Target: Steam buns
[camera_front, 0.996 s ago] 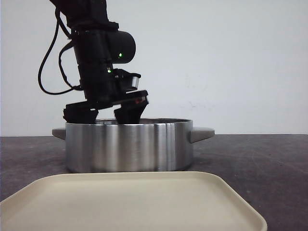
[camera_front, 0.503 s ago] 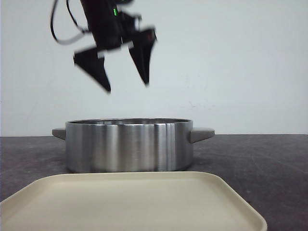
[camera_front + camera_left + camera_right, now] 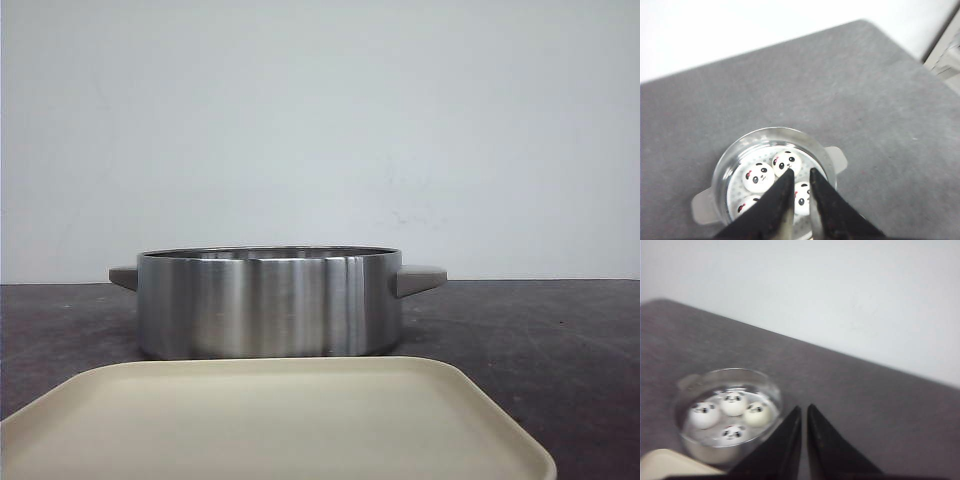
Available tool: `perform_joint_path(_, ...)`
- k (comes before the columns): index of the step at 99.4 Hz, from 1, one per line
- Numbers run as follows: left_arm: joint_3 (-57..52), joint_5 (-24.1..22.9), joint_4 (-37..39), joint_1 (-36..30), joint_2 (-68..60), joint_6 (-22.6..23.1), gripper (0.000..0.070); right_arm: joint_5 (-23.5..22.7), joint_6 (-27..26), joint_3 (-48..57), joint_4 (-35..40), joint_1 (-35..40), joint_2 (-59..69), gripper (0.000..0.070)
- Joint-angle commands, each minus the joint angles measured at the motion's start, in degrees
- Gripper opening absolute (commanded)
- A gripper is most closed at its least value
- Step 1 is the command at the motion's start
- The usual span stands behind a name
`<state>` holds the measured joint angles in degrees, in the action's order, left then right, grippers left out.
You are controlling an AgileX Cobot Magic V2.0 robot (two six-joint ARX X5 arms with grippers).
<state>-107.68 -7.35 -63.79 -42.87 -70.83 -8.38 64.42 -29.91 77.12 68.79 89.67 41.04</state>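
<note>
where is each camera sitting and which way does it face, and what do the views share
Front view: low at table height, facing forward across the cream tray at the steel pot side-on; no arm shows.
Left wrist view: high above, looking down into the pot at the buns; left pincer shows, nearly closed and empty.
Right wrist view: raised, looking obliquely down at the pot and four buns; right pincer shows, nearly closed.
Shared: all see the pot; both wrist views see the buns inside.
</note>
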Motion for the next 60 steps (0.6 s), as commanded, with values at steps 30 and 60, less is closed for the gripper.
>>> perform_joint_path(30, 19.4, -12.7, -3.5, -7.8, 26.4, -9.3, 0.0000, -6.3, -3.0, -19.0, -11.5, 1.1, -13.6, 0.0013)
perform_joint_path(60, 40.2, -12.4, -0.6, -7.8, 40.6, -17.9, 0.0000, -6.4, -2.3, -19.7, -13.6, 1.7, -13.4, 0.0013)
